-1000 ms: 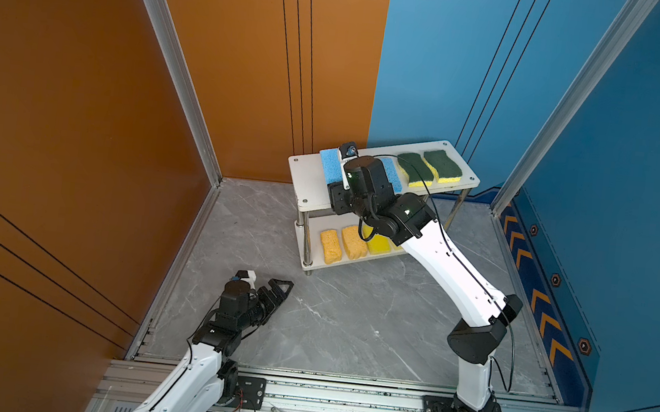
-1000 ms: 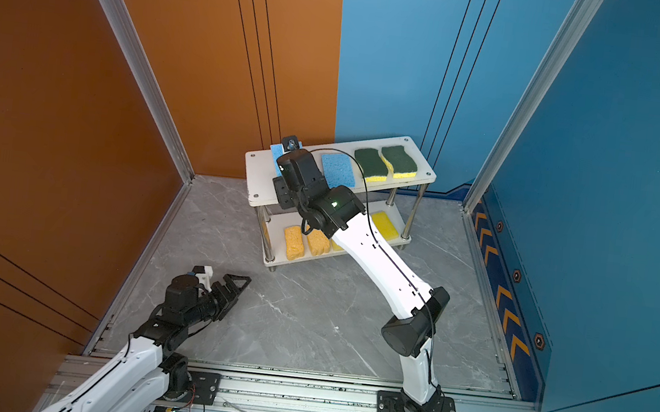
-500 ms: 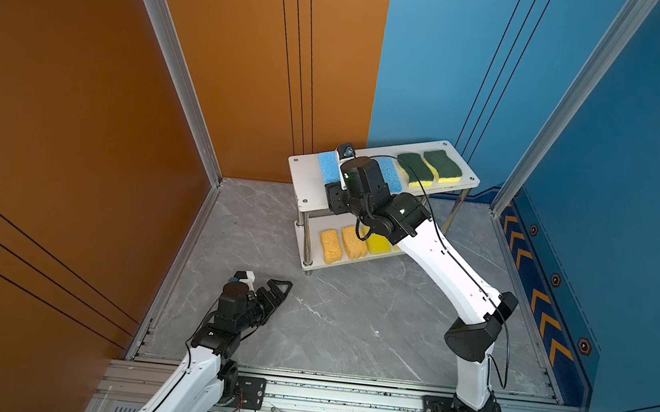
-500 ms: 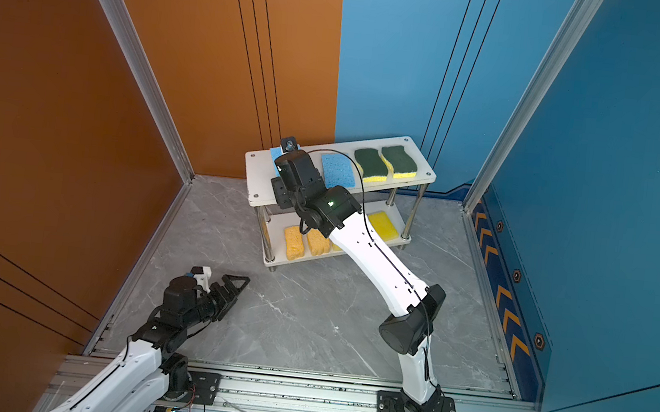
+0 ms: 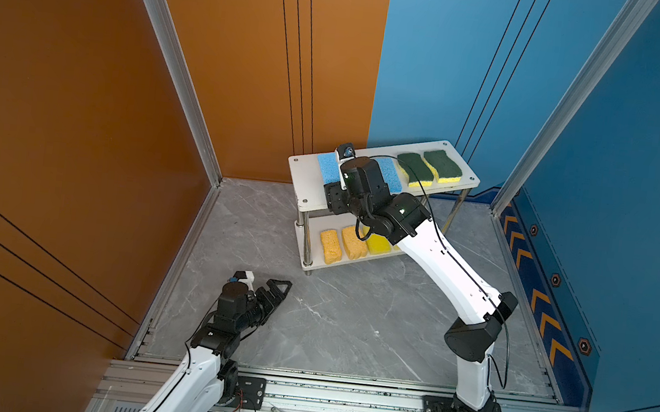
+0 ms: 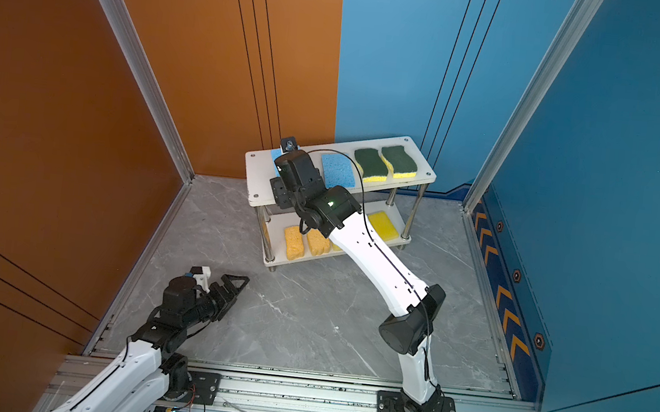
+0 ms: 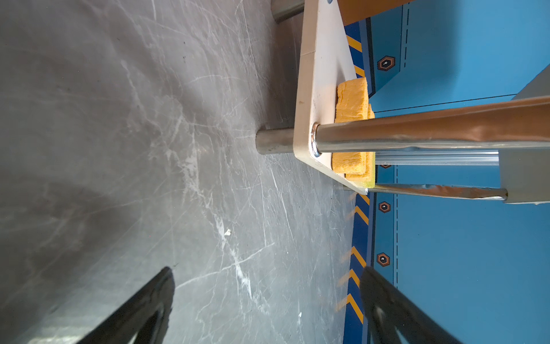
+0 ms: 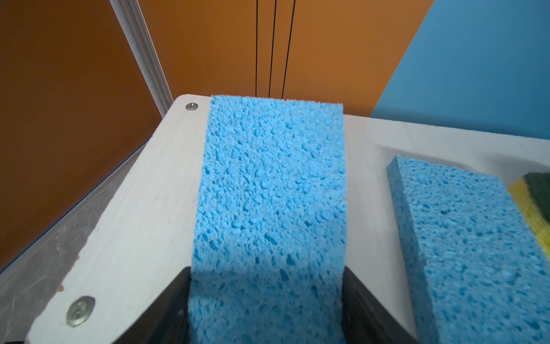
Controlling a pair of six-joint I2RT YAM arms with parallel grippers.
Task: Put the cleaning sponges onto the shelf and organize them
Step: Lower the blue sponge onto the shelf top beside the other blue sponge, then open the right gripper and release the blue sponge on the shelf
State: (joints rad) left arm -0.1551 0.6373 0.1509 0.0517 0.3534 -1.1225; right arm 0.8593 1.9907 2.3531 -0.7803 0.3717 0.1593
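Nearly done, we judge: every sponge we see is on the shelf (image 5: 306,181). Top board: 2 green-tops (image 5: 412,166), a blue (image 8: 464,238) & a 2nd blue (image 8: 270,184) at the end away from the green-tops. Lower board: 2 orange (image 5: 330,245) & yellow (image 6: 383,225), partly hidden. R arm stretches over the top board, R gripper (image 8: 266,274) jaws flush on the 2nd blue's sides; pinching or loose, we can't tell. L arm folded low, L gripper (image 7: 266,271) wide, empty

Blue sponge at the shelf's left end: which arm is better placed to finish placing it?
Right. The right gripper flanks the blue sponge atop the shelf; the left gripper hangs open over the floor, short of it.
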